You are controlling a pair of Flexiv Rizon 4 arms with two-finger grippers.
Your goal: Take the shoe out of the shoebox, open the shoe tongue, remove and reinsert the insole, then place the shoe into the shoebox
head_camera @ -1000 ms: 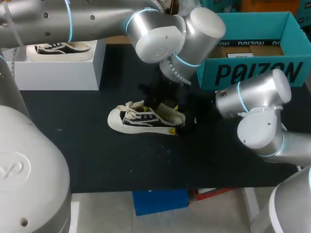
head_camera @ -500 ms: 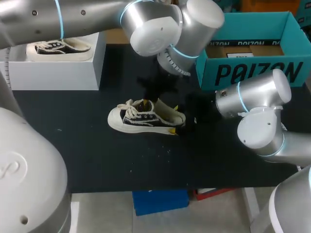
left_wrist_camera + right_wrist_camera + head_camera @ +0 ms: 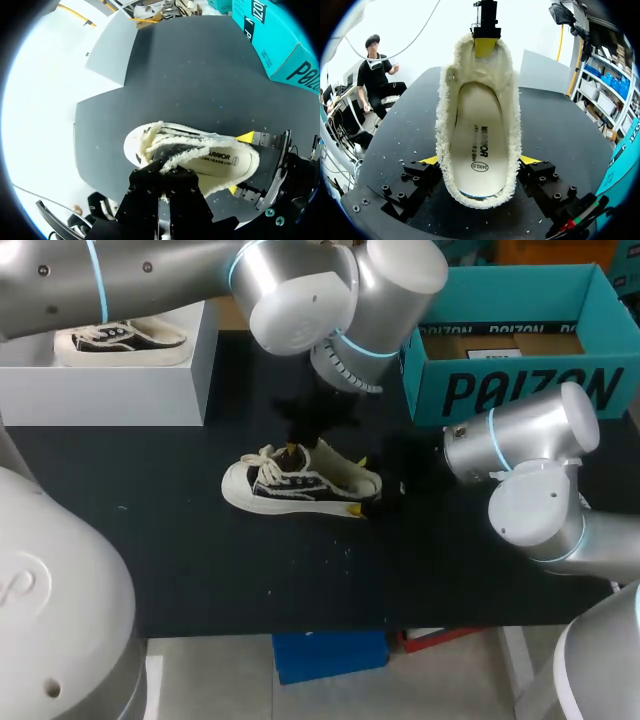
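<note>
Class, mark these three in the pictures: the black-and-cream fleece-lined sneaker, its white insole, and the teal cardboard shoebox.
black-and-cream fleece-lined sneaker (image 3: pixel 287 487), head view, on its black side panel.
white insole (image 3: pixel 479 142), right wrist view, on its middle.
teal cardboard shoebox (image 3: pixel 520 390), head view, on its front wall.

Black canvas shoe (image 3: pixel 300 483) with cream fleece lining, cream laces and white sole; black surface (image 3: pixel 200 560); teal shoebox (image 3: pixel 520 390) with black lettering; bright yellow tips on the right tool (image 3: pixel 358 486); silver right arm (image 3: pixel 530 440) ringed in pale blue; white block (image 3: pixel 120 390).
</note>
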